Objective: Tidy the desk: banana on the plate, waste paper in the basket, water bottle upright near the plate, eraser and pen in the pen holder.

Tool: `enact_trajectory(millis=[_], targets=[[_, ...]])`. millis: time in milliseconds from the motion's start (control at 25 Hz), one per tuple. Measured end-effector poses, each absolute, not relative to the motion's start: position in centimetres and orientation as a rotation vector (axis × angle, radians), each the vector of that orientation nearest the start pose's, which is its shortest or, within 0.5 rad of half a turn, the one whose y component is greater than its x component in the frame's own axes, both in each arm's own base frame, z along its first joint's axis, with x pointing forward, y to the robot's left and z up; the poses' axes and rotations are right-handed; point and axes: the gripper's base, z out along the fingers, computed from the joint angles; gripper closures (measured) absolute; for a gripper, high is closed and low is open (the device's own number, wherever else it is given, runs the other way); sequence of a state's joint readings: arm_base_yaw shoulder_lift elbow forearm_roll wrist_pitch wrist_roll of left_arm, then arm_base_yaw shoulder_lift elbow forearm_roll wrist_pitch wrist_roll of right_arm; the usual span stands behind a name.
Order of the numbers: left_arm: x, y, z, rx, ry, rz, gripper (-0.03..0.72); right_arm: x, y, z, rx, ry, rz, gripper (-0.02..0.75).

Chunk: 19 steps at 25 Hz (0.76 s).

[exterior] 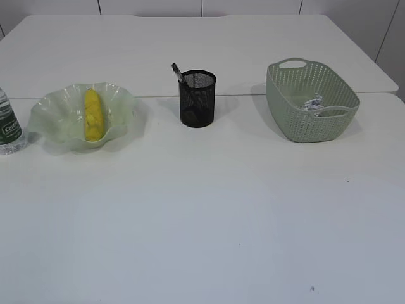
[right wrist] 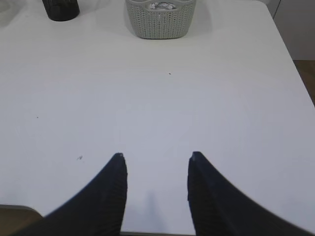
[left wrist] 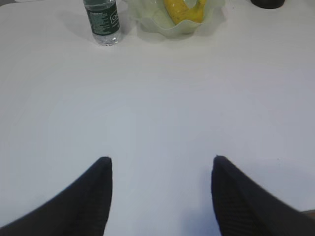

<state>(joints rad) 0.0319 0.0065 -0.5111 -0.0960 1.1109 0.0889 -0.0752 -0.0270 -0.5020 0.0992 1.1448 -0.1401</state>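
At far left, water bottle [exterior: 9, 125] upright beside plate [exterior: 120, 104] holding banana [exterior: 93, 114]; centre, pen [exterior: 178, 72] in pen holder [exterior: 197, 98]; right, paper [exterior: 313, 102] in basket [exterior: 310, 101]. My left gripper [left wrist: 162, 169] and right gripper [right wrist: 156, 164] hang apart, empty; eraser unseen, and a careless sweep risks toppling the bottle.

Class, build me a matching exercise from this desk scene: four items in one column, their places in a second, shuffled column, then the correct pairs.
Column A
1. banana
2. crumpled paper
3. pen
4. water bottle

Column B
a. in the black mesh pen holder
b. standing upright left of the plate
c. on the wavy green plate
d. inside the green basket

Pairs: 1-c, 2-d, 3-a, 4-b
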Motion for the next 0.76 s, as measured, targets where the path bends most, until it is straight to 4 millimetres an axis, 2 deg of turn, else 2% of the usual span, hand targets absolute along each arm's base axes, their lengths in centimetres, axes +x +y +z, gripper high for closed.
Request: enact_trajectory(millis=[760], targets=[[-0.73, -0.81, 27.67, 0.067, 2.085, -0.042, 0.238, -1.24, 0.92, 27.14, -0.079, 2.091, -0.011, 0.419]])
